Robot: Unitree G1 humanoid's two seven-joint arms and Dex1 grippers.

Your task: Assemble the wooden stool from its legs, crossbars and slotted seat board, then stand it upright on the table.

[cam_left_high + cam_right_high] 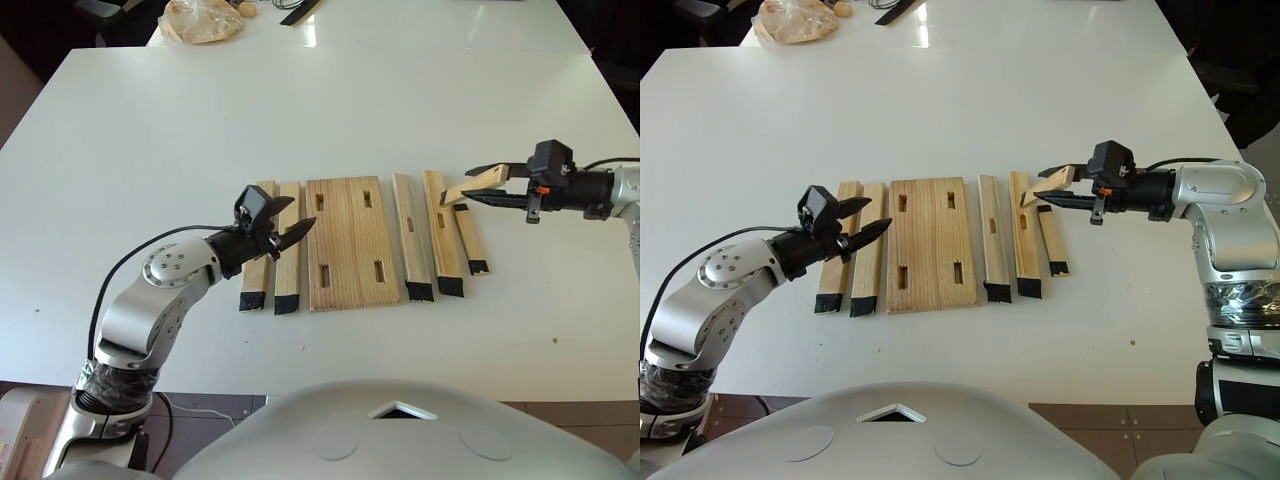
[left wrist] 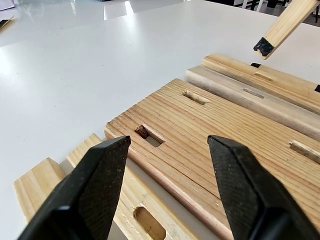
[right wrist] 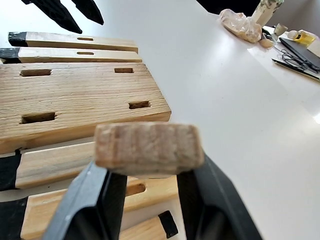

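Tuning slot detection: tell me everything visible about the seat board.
The seat board is a rectangular plank of pale, grainy wood with four rectangular slots, two toward each short end. It lies flat on the white table between two legs on the robot's left and three pieces on its right. Nothing grips it; the open left end effector hangs by its left edge.

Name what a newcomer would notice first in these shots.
The slotted seat board lies flat on the white table, with wooden legs in rows on both sides. The right gripper holds one wooden piece lifted above the right-hand row. The left gripper hangs open over the two legs left of the board.
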